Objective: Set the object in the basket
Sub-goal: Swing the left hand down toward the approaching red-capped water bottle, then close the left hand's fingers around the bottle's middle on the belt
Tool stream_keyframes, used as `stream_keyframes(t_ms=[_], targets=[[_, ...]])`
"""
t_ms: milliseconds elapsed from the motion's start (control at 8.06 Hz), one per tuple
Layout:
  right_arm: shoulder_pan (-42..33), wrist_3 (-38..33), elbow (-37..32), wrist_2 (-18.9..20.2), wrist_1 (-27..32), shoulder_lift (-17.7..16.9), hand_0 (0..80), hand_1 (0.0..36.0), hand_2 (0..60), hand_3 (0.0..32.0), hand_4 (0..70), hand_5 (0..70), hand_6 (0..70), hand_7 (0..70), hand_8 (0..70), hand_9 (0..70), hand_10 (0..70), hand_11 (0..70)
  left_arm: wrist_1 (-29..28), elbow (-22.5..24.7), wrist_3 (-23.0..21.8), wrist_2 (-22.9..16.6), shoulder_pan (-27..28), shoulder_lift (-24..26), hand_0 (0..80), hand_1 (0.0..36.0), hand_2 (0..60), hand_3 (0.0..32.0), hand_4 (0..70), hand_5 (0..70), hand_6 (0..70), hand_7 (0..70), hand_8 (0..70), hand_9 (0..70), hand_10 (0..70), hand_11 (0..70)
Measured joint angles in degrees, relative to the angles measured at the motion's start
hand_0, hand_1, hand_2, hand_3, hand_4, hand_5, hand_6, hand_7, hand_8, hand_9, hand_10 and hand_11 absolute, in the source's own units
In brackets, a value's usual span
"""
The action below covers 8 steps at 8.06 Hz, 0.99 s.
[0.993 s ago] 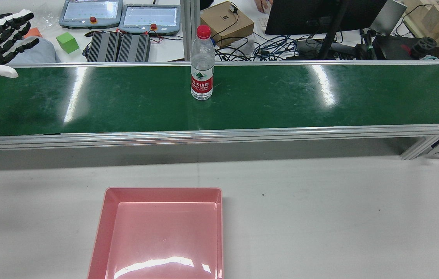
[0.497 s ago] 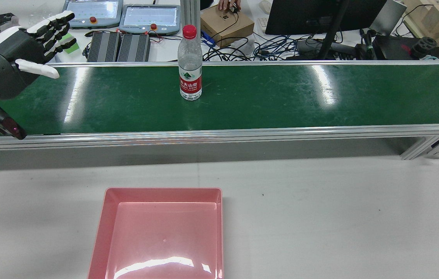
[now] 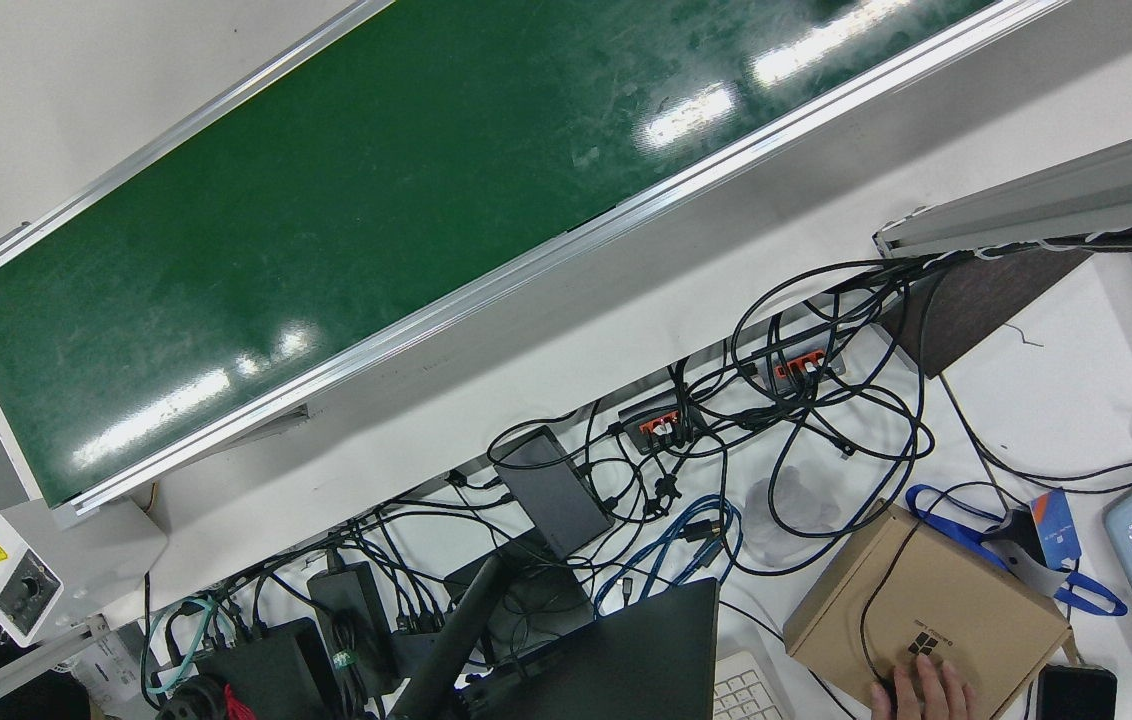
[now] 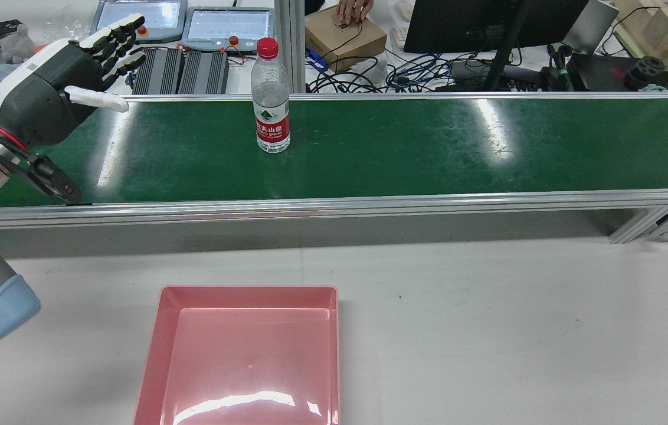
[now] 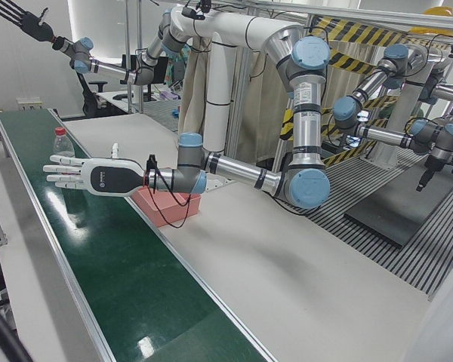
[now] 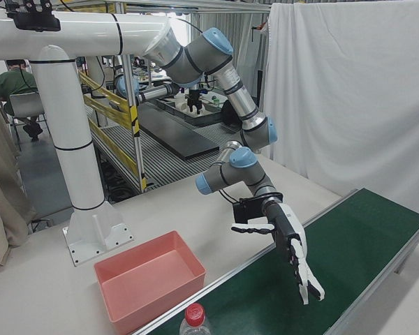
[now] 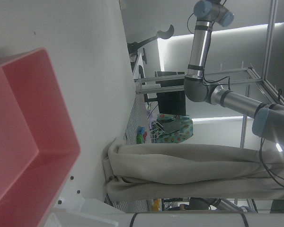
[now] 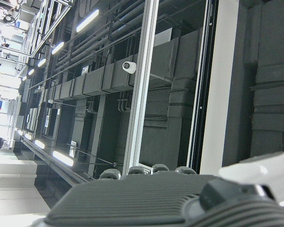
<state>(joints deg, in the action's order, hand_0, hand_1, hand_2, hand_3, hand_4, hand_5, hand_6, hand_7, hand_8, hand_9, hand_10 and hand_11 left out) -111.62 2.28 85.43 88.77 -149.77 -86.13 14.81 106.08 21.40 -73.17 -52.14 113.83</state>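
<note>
A clear plastic water bottle with a red cap and red label (image 4: 271, 103) is seen standing upright on the green conveyor belt (image 4: 405, 147). The left robot hand (image 4: 68, 88) is held above the belt, well apart from the bottle, with fingers spread and nothing grasped. The right robot hand (image 5: 19, 16) is raised high, fingers splayed. The shallow pink plastic basket (image 4: 160, 342) is positioned on the white worktop (image 4: 487, 330).

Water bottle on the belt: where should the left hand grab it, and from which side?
Probably around the body at the red label. The water bottle stands upright on the green belt, round and narrow. The open left hand is at label height on its left in the rear view, so a sideways approach from there suits.
</note>
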Motion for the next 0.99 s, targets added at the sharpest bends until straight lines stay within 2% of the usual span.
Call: stream_keyframes(t_ms=[372, 993], targets=[[0.0, 0.0, 0.0, 0.0, 0.0, 0.0, 0.0, 0.0, 0.0, 0.0, 0.0, 0.0, 0.0, 0.0, 0.0, 0.0, 0.0, 0.0, -3.4, -4.59, 2.07, 0.16, 0.1, 1.87, 50.9, 14.0, 0.2, 0.0, 12.6, 10.5, 2.6, 0.0, 2.3, 0.7, 6.5, 11.0], [0.0, 0.0, 0.0, 0.0, 0.0, 0.0, 0.0, 0.0, 0.0, 0.0, 0.0, 0.0, 0.0, 0.0, 0.0, 0.0, 0.0, 0.0, -5.87, -7.95, 5.44, 0.85, 2.04, 1.95, 50.5, 14.2, 2.3, 0.0, 13.2, 10.6, 3.0, 0.0, 2.4, 1.0, 6.3, 10.7]])
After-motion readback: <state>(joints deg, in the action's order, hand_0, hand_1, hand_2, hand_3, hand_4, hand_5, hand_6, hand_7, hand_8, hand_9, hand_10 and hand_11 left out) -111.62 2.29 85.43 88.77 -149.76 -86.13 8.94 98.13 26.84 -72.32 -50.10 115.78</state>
